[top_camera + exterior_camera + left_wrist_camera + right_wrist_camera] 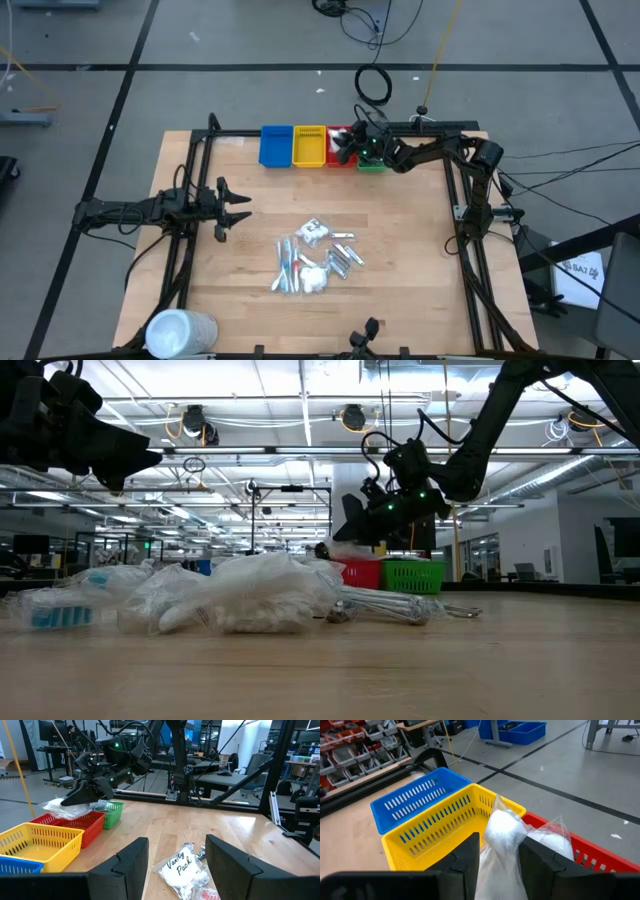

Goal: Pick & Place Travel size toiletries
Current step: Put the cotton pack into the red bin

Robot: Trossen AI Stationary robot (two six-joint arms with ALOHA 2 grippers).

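Observation:
The travel size toiletries lie in a pile point(315, 256) mid-table: clear-wrapped sticks, short silver tubes and white packets. One, marked "Vanity Pack" point(182, 869), shows in the left wrist view. My right gripper point(347, 147) reaches to the far edge over the red bin point(338, 133) and is letting go of a clear packet with white contents point(502, 831). My left gripper point(240, 208) waits open at the table's left side, well clear of the pile. My right gripper point(499, 847) is opening around the clear plastic packet between its two fingers, at the crumpled wrap beside the white lump point(495, 851). The fingers slant slightly down to the left along the far edge. The packet point(67, 809) hangs below them over the red bin point(75, 825); I cannot tell whether it touches the bin.
Along the far edge stand a blue bin point(276, 146), a yellow bin point(309, 146), the red bin and a green bin point(373, 163). A large white cylinder point(181, 332) lies at the near left corner. Bare wood lies between the pile and the bins.

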